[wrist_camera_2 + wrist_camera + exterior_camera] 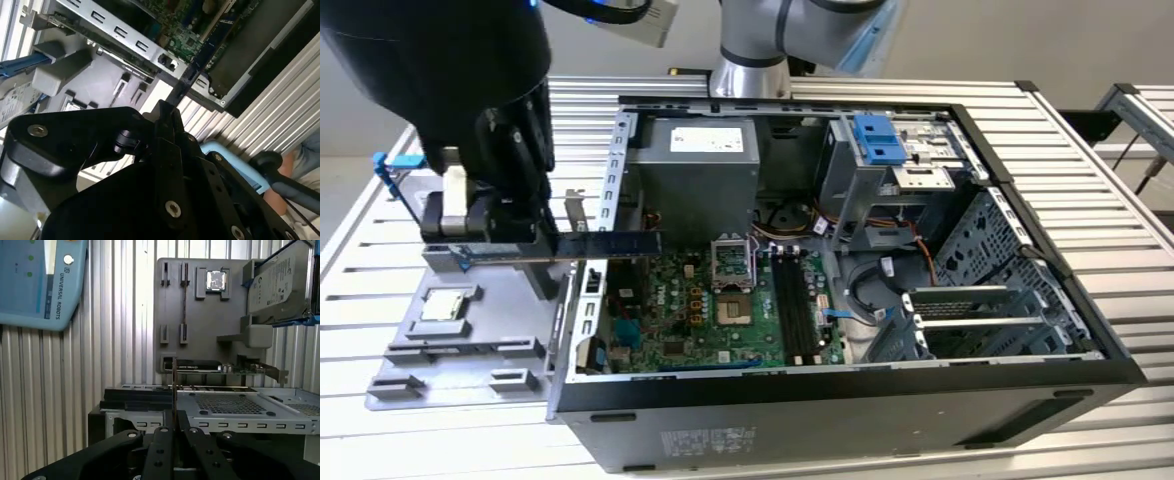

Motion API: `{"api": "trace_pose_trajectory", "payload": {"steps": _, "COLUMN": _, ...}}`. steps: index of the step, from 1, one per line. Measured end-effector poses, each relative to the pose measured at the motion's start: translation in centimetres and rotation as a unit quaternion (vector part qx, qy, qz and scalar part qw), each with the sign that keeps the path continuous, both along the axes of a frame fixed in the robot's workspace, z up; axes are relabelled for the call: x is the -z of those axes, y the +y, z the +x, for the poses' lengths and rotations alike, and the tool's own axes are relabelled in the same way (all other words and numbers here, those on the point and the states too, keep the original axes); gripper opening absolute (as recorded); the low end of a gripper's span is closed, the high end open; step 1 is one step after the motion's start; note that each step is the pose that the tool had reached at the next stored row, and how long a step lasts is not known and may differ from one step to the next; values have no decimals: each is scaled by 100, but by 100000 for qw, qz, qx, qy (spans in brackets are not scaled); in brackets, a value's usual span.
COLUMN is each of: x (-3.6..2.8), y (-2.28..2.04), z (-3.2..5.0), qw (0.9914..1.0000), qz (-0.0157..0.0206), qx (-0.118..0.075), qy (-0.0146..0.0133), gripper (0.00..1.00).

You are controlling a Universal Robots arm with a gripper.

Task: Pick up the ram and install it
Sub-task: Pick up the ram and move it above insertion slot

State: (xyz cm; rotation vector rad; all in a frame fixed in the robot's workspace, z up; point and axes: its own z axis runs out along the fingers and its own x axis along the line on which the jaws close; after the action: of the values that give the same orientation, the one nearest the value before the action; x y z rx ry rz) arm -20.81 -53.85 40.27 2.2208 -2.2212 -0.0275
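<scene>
Now | hand (544, 246) clamped on ram (614, 244) | slatted metal table (1134, 290) under open computer case (854, 410)

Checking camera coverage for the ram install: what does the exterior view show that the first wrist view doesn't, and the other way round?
Exterior view: the motherboard with its memory slots and the power supply. First wrist view: a light-blue pendant. Both: the ram clamped in the jaws, and the processor chip on the grey tray.

Tool (174, 417) clamped on ram (614, 244), held level.
</scene>
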Motion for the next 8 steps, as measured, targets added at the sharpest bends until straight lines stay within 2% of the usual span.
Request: {"api": "trace_pose_trajectory", "payload": {"steps": 8, "x": 0, "y": 2, "z": 365, "qw": 100000, "qz": -2, "qx": -6, "qy": 1, "gripper": 0}}
